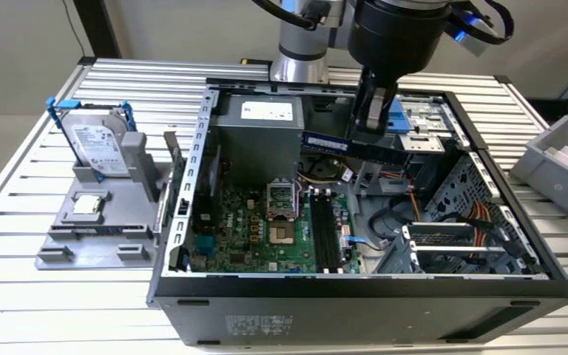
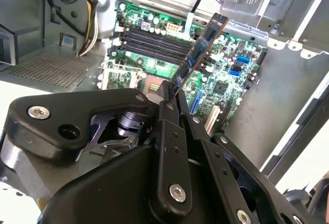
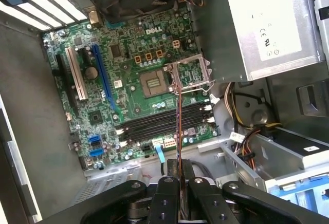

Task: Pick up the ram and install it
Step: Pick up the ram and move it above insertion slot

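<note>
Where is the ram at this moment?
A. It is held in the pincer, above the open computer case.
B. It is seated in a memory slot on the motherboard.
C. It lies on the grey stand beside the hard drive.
A: the pincer is shut on the ram, holding it above the open computer case, apart from the motherboard.

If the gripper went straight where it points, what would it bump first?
Probably the ram held by the gripper would touch the green motherboard first, near the memory slots; depth is unclear.

The ram (image 1: 336, 144) is dark blue, the motherboard (image 1: 254, 237) green, the gripper (image 1: 373, 132) black.
</note>
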Action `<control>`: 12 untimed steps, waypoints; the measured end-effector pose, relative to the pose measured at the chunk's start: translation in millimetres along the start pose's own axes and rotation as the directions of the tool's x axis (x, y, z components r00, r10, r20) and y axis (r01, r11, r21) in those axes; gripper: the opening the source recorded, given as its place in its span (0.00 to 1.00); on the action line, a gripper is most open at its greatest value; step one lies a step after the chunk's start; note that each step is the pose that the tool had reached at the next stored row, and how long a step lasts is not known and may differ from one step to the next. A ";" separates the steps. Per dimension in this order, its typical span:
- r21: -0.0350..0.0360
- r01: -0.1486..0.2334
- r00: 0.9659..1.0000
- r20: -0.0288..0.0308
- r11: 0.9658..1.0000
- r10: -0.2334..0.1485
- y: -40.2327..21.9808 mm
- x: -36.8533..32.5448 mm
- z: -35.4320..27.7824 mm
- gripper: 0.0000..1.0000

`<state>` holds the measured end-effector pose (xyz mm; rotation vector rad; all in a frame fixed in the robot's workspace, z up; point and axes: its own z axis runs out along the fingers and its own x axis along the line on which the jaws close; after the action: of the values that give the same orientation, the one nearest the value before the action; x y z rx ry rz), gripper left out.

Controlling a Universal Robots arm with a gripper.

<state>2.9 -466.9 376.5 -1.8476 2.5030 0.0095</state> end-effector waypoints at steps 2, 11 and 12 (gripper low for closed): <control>0.000 -0.008 1.000 0.000 1.000 0.008 0.0 0.0 0.0 0.00; 0.001 -0.045 0.999 -0.001 0.999 0.045 0.0 0.0 0.0 0.00; 0.001 -0.050 0.999 -0.001 0.999 0.050 0.0 0.0 0.0 0.00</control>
<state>2.9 -466.9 376.5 -1.7842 2.5485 0.0083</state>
